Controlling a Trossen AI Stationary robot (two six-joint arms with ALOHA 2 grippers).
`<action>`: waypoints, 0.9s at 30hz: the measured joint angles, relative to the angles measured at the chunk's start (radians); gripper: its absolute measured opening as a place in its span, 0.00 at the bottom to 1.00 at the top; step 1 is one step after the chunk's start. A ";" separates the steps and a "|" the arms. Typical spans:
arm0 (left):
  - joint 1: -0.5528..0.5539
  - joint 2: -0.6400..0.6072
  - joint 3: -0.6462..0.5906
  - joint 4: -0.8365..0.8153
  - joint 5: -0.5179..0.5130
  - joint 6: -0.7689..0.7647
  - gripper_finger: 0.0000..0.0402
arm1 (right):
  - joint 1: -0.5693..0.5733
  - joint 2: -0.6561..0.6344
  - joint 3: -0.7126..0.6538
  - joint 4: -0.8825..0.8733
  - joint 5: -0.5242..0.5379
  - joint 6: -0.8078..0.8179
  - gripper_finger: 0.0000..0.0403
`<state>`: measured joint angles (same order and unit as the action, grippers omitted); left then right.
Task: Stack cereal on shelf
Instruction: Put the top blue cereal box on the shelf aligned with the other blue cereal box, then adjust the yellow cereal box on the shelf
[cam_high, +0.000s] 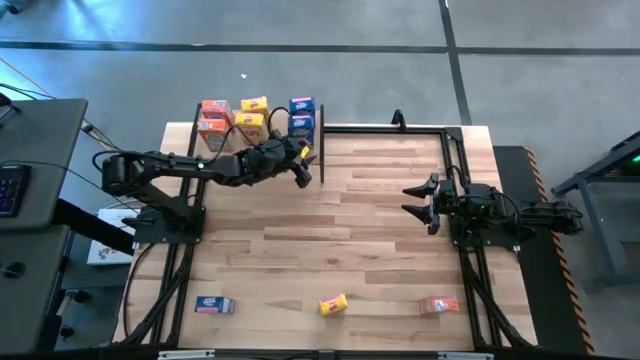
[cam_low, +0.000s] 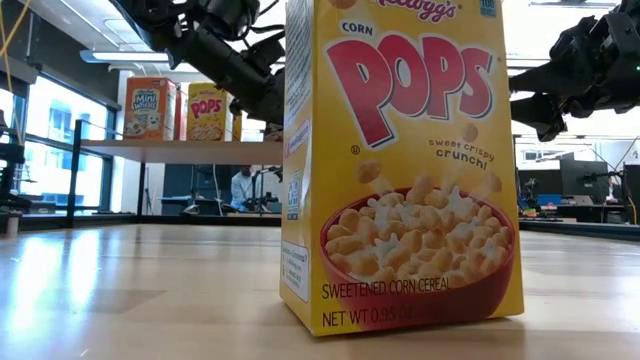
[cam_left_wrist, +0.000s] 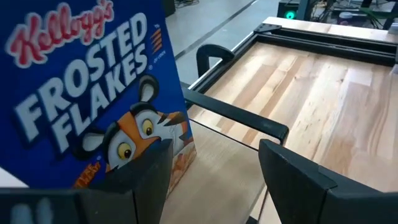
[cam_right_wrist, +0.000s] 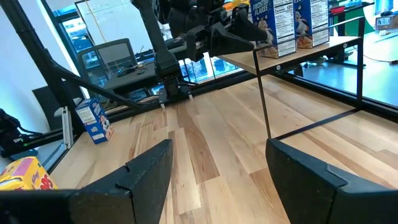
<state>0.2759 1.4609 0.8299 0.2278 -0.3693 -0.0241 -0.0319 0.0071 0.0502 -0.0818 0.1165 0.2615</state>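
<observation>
The shelf (cam_high: 318, 140) stands at the table's far left and carries several cereal boxes upright: orange-red (cam_high: 212, 120), yellow (cam_high: 251, 115) and blue (cam_high: 302, 116). My left gripper (cam_high: 302, 172) hovers open at the shelf's right end with nothing between its fingers. In the left wrist view a blue box (cam_left_wrist: 93, 93) stands on the shelf board (cam_left_wrist: 217, 155) just outside one finger (cam_left_wrist: 152, 180). My right gripper (cam_high: 420, 200) waits open at the table's right. Three more boxes lie along the near edge: blue (cam_high: 214, 305), yellow (cam_high: 332, 304), orange-red (cam_high: 437, 305). My left gripper has nothing between its fingers. The outer side of one finger stands close against the blue box's lower corner (cam_left_wrist: 183, 165), and I cannot tell whether it touches. The box stands upright on the shelf board.
The shelf's thin black posts and rail (cam_left_wrist: 236, 115) run close past my left fingers. The middle of the wood tabletop (cam_high: 340, 240) is bare. A yellow box (cam_low: 400, 160) fills the low view. A desk with a keyboard (cam_high: 10, 190) stands left of the table.
</observation>
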 joint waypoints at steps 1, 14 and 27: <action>0.000 0.000 0.000 -0.002 0.002 0.000 0.57 | 0.000 0.000 0.000 0.000 0.000 0.000 0.62; -0.042 -0.042 0.001 -0.059 0.008 0.002 0.57 | 0.000 0.000 0.000 0.000 0.000 0.000 0.62; -0.128 -0.331 0.000 -0.413 0.001 0.008 0.57 | 0.000 0.000 0.000 0.000 0.000 0.000 0.62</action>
<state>0.1482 1.1300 0.8303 -0.1857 -0.3685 -0.0160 -0.0320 0.0071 0.0502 -0.0814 0.1165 0.2615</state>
